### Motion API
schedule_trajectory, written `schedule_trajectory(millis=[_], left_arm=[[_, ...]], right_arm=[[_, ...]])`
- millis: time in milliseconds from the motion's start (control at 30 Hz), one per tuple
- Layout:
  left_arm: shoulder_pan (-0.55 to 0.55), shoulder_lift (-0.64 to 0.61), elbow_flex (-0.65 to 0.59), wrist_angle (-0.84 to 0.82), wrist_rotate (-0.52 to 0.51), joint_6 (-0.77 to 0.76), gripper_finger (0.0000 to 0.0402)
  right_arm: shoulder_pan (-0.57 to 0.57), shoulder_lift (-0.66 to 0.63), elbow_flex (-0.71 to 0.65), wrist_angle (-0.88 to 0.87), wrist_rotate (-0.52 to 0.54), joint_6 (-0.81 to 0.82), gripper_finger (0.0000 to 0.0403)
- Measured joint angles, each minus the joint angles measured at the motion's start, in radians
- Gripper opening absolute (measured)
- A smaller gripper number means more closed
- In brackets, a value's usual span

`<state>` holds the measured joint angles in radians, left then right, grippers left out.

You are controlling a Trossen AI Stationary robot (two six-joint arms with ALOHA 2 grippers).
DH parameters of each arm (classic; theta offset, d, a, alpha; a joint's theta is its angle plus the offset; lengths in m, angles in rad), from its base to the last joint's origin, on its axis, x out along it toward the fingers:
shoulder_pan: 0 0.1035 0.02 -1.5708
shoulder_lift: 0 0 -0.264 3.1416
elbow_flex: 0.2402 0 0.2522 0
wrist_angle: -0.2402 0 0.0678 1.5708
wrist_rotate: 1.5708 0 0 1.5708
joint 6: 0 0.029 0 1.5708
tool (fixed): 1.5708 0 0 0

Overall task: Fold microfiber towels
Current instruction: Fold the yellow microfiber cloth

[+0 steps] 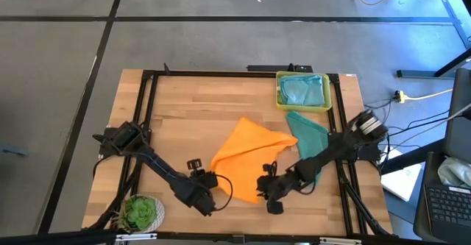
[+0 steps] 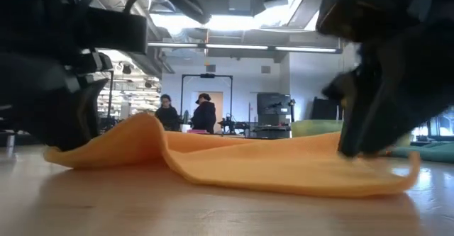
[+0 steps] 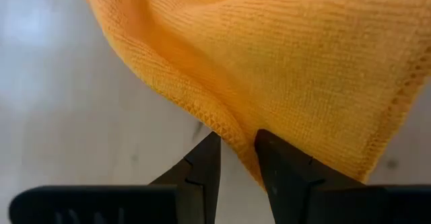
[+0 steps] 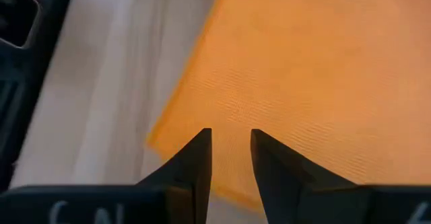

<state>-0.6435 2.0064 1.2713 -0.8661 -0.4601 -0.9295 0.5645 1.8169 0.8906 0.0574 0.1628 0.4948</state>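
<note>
While orange towel sprawls, teal towel seemingly underlies right arm.

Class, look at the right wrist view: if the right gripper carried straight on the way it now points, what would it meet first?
Most likely the orange towel. The right gripper has its jaws slightly apart right at the towel's edge, and orange cloth fills the view ahead. Depth is unclear, but nothing else shows in that line.

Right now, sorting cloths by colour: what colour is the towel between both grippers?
Orange towel; high view shows it best.
</note>
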Motion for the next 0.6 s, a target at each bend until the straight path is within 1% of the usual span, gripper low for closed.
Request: schedule_trajectory(millis=[67,167,233,367,433,600], left_arm=[[-0.009,0.0,0.001,0.002,0.004,0.0,0.0096],[-0.023,0.0,0.001,0.001,0.007,-0.001,0.0096],[-0.031,0.0,0.001,0.003,0.016,-0.006,0.0096],[-0.054,0.0,0.001,0.027,0.019,-0.028,0.0096],[-0.063,-0.001,0.002,0.062,0.025,-0.038,0.0096],[-0.087,0.001,0.002,0.19,0.035,-0.031,0.0096]], right_arm=[[0.009,0.055,0.0,0.087,0.0,0.033,0.0106],[0.035,0.103,0.001,0.174,0.006,0.087,0.0106],[0.062,0.115,0.004,0.185,0.003,0.133,0.0106],[0.121,0.114,0.005,0.179,-0.071,0.234,0.0106],[0.153,0.111,0.005,0.177,-0.096,0.284,0.0106],[0.216,0.111,0.005,0.173,-0.108,0.405,0.0106]])
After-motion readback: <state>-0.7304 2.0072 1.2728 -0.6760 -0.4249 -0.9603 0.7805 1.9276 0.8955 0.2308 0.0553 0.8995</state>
